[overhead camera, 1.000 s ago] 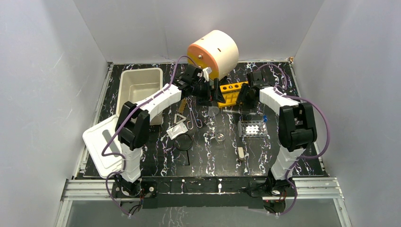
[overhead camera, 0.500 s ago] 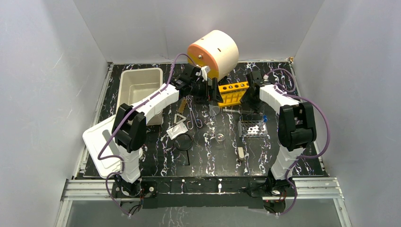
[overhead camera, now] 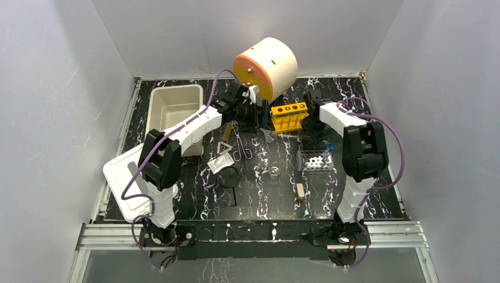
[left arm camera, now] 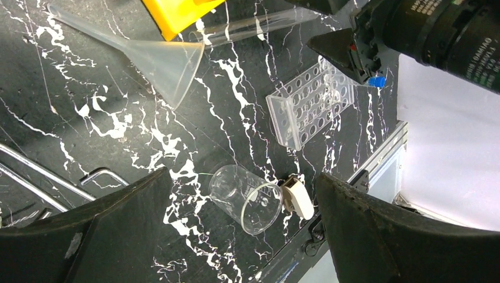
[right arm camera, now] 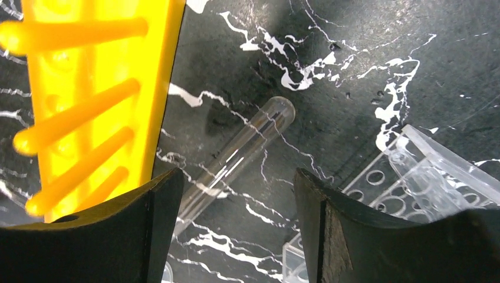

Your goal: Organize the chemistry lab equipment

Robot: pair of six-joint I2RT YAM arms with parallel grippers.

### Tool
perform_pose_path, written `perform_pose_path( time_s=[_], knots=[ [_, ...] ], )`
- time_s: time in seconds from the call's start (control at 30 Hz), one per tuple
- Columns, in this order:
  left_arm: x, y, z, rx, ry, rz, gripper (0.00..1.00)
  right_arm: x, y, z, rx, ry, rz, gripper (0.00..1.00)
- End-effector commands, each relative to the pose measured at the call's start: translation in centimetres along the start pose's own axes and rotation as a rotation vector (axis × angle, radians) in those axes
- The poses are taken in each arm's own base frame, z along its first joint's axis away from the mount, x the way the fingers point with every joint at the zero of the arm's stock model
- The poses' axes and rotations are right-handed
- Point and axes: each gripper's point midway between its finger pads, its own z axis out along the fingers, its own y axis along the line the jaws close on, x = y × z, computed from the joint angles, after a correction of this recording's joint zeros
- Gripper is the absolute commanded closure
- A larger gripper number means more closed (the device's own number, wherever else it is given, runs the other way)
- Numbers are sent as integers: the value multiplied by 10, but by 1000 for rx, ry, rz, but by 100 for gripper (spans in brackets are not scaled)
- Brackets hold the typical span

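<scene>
White-walled booth, black marble-pattern desk [overhead camera: 265, 197]. Landmark: yellow test-tube rack [overhead camera: 289, 117] at the far middle of the desk.

Cream-and-orange cylinder [overhead camera: 268, 66] is just behind the rack to the left. White tub [overhead camera: 174, 109] is well left of the rack, and a white lid [overhead camera: 127, 183] lies further left and nearer.

Left arm [overhead camera: 188, 127] reaches to the rack's left end. The left jaws are spread wide with nothing in them, over the clear glass beaker [left arm camera: 247, 200]. Right arm [overhead camera: 339, 118] sits at the rack's right end. The right jaws are released, one on each side of a test tube [right arm camera: 236, 156] but not touching it. The tube lies flat on the desk just beside the rack.

Clear perforated tube rack [overhead camera: 314, 160] is near-right of the yellow rack. Black ring with handle [overhead camera: 230, 177] is near-left, well apart from the rack. White square pad [overhead camera: 220, 161] touches the ring's far side, and the metal triangle [overhead camera: 224, 147] is just beyond the pad, closer to the rack. Thin metal tongs [overhead camera: 240, 144] are beside the triangle on the rack side. Clear funnel [left arm camera: 165, 59] lies on its side just in front of the rack. The beaker, standing upright, is nearer than the funnel. A small white-and-tan piece [overhead camera: 300, 191] is the nearest item, straight in front of the rack.
</scene>
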Motion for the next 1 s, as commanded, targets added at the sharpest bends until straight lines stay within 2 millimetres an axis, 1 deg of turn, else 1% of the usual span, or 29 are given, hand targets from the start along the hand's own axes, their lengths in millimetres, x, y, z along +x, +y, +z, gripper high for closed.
perform_pose_path(
  time_s=[0.0, 0.13, 0.27, 0.47, 0.53, 0.6, 0.7, 0.8, 0.9, 0.97],
  knots=[
    [-11, -14, -31, 19, -59, 38, 7, -8, 0, 9, 81, -51, 100, 23],
    [-11, -11, -33, 13, -61, 34, 7, -7, -1, 17, 95, -61, 89, 23],
    [-12, -9, -33, 9, -63, 32, 7, -8, -4, 20, 105, -69, 81, 28],
    [-13, -7, -32, 6, -62, 26, 7, -4, -8, 27, 120, -59, 42, 53],
    [-13, -7, -33, 7, -63, 26, 7, -3, -7, 29, 118, -56, 38, 58],
    [-13, -7, -33, 8, -63, 27, 7, -2, -4, 32, 111, -54, 40, 60],
    [-13, -7, -33, 7, -62, 26, 7, 0, -1, 35, 119, -44, 58, 55],
    [-12, -7, -34, 5, -60, 28, 7, 3, 1, 39, 140, -27, 85, 55],
    [-12, -6, -35, 0, -60, 27, 7, 6, 0, 43, 162, -16, 102, 60],
    [-12, -6, -35, 0, -61, 29, 7, 6, 0, 44, 164, -21, 108, 68]
  ],
)
